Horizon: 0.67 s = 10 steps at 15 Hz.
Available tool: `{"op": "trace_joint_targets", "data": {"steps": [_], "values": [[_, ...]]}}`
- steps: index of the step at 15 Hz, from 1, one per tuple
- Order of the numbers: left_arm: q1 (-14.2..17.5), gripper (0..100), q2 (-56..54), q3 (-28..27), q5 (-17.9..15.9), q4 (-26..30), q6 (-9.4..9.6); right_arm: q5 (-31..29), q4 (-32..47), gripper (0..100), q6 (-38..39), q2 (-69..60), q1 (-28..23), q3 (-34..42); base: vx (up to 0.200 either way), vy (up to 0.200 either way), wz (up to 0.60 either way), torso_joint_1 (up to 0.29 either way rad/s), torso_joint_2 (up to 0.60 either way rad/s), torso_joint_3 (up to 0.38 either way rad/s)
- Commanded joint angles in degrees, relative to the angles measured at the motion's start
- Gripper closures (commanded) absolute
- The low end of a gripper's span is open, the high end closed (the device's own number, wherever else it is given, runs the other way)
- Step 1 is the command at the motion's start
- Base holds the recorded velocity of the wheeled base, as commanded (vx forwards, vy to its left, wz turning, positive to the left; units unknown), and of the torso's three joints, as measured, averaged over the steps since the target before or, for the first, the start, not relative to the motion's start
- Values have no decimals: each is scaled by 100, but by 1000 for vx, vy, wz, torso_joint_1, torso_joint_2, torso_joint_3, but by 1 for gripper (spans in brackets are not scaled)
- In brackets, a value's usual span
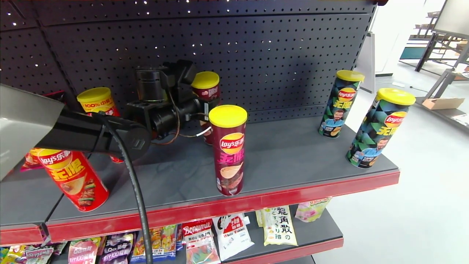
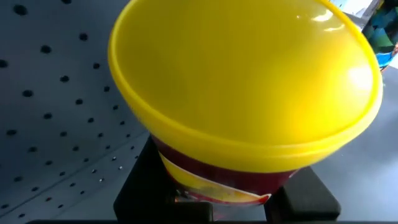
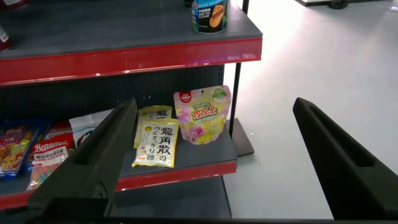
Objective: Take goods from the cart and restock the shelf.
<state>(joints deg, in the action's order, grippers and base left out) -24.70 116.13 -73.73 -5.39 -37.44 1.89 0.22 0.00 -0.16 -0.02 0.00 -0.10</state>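
The left pincer (image 1: 200,110) is gripping a maroon can (image 1: 206,85) with a yellow lid at the back of the shelf (image 1: 293,154), just before the pegboard (image 1: 256,55). The head view is showing this from the front. The pincer and a front can (image 1: 230,150) of the same maroon, standing upright near the shelf's red edge, are covering the held can's lower part. Whether it is resting on the shelf cannot be told. The left wrist view is looking down on the lid from close by, and there the dark fingers (image 2: 140,186) are pressing on either side of the can's body.

The right wrist view is showing the right pincer (image 3: 214,112) gaping wide and holding nothing. It is facing the lower shelf (image 3: 186,174), where snack bags (image 3: 202,115) are standing in a row. Above them the foot of a can is sitting at the upper shelf's corner.

In the head view two green cans (image 1: 340,104) (image 1: 381,128) are standing at the shelf's right end, well apart from the maroon ones. A red can (image 1: 75,179) is standing near the front on the left, and the arm is partly hiding another (image 1: 98,102) behind it.
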Motion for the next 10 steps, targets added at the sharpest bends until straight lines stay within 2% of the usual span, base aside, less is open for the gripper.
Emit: {"op": "trace_joint_targets", "data": {"steps": [1, 4, 10], "values": [[-35, 100, 94, -89, -6, 70, -22, 4, 0, 0, -2, 2, 0, 1, 0, 0, 0, 0, 0, 0], [-114, 100, 156, -151, -15, 87, -119, 4, 0, 0, -2, 2, 0, 1, 0, 0, 0, 0, 0, 0], [-228, 100, 323, -291, -24, 96, -110, 4, 0, 0, -2, 2, 0, 1, 0, 0, 0, 0, 0, 0]]}}
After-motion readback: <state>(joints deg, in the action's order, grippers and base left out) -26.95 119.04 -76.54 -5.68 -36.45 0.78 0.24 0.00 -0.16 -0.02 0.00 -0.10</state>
